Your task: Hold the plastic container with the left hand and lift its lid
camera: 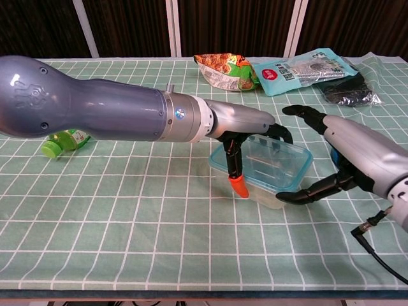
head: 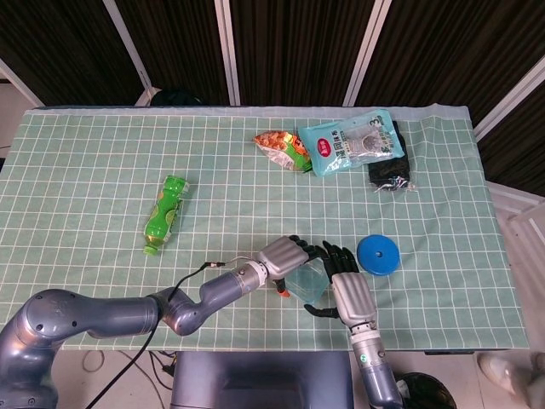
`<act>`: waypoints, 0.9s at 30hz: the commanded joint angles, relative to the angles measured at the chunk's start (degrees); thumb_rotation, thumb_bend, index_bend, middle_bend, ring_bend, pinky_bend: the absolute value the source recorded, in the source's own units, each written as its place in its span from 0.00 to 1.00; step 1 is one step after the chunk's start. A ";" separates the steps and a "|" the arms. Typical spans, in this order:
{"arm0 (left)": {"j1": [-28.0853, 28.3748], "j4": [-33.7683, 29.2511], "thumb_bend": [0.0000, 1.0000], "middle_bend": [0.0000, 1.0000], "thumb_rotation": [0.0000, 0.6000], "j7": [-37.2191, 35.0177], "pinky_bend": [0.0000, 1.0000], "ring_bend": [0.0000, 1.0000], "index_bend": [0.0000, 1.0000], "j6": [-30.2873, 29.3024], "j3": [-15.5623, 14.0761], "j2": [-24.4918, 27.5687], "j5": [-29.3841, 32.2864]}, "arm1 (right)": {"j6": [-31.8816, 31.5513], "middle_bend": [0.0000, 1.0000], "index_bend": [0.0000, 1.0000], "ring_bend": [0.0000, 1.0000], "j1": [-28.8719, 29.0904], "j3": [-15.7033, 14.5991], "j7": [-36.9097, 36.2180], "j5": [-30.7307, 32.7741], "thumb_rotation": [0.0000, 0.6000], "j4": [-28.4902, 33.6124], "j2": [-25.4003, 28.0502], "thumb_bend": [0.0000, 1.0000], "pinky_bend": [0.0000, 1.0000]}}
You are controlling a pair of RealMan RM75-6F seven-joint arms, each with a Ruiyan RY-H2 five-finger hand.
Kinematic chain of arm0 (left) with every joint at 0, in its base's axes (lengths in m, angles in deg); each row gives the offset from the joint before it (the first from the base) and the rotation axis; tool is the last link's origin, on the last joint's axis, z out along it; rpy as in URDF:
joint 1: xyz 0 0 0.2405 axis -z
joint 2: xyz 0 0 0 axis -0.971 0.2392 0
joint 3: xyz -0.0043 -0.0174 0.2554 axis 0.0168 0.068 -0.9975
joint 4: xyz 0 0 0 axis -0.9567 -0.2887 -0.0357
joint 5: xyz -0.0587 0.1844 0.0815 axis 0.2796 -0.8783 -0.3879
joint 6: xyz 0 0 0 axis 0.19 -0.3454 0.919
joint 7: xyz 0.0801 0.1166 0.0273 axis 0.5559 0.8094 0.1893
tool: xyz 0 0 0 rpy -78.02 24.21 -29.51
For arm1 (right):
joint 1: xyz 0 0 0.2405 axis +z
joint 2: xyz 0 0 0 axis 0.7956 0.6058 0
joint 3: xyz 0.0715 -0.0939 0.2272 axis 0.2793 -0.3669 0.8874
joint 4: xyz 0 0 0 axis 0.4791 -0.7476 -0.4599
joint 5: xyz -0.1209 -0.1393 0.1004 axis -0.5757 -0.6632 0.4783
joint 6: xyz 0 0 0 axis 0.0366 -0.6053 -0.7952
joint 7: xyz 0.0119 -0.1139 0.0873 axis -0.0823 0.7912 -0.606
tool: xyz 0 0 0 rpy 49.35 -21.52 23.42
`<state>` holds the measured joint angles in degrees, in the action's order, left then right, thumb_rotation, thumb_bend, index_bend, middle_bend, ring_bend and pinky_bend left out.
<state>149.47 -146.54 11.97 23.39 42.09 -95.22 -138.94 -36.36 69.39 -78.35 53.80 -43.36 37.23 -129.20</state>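
Note:
The clear plastic container point(camera: 271, 171) with its teal-rimmed lid point(head: 308, 282) sits near the table's front edge. My left hand point(camera: 245, 127) point(head: 287, 253) holds it from the left. Its fingers hook over the far rim and its orange-tipped thumb point(camera: 238, 185) presses the near wall. My right hand point(camera: 341, 153) point(head: 347, 283) cups the container's right end with fingers spread. The right hand's fingertips point(camera: 294, 111) hover past the far right corner. Its thumb point(camera: 299, 197) reaches the lower right wall; whether it touches is unclear.
A blue disc point(head: 378, 254) lies just right of my right hand. A green bottle point(head: 164, 215) point(camera: 64, 138) lies at the left. Snack bags point(head: 283, 146) point(head: 351, 141) and a dark packet point(head: 390, 167) lie at the back. A cable point(camera: 382, 254) trails from the right wrist.

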 commanded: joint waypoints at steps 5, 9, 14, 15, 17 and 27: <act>0.37 0.02 0.06 0.32 1.00 -0.40 0.44 0.31 0.30 0.10 -0.65 0.30 -0.10 | -0.53 0.00 0.00 0.00 0.06 0.30 -2.52 -0.54 1.00 -0.95 -0.77 0.15 0.00; 0.61 0.16 0.06 0.32 1.00 -0.84 0.44 0.31 0.30 0.12 -0.88 0.16 0.17 | -0.69 0.00 0.00 0.00 0.10 0.35 -3.80 -0.80 1.00 -1.37 -1.20 0.15 0.00; 0.95 0.15 0.06 0.32 1.00 -1.27 0.44 0.31 0.30 0.26 -1.09 0.07 0.02 | -1.05 0.00 0.00 0.00 0.19 0.64 -5.60 -1.35 1.00 -2.56 -1.62 0.15 0.00; 1.02 0.12 0.06 0.32 1.00 -1.40 0.44 0.31 0.30 0.34 -1.12 0.10 -0.04 | -1.21 0.00 0.00 0.00 0.21 0.75 -6.31 -1.60 1.00 -2.91 -1.74 0.15 0.00; 1.16 0.06 0.06 0.32 1.00 -1.67 0.44 0.31 0.30 0.53 -1.18 0.20 -0.15 | -1.49 0.00 0.00 0.00 0.27 0.83 -7.44 -2.21 1.00 -3.73 -1.91 0.15 0.00; 1.99 -0.44 0.06 0.32 1.00 -3.34 0.44 0.31 0.30 2.43 -1.48 1.29 -0.43 | -2.95 0.00 0.00 0.00 0.40 0.68 -12.90 -5.12 1.00 -8.06 -2.68 0.15 0.00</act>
<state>151.37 -146.93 8.75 25.69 40.65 -94.03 -139.36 -39.12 69.78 -77.61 41.25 -48.20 29.54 -131.72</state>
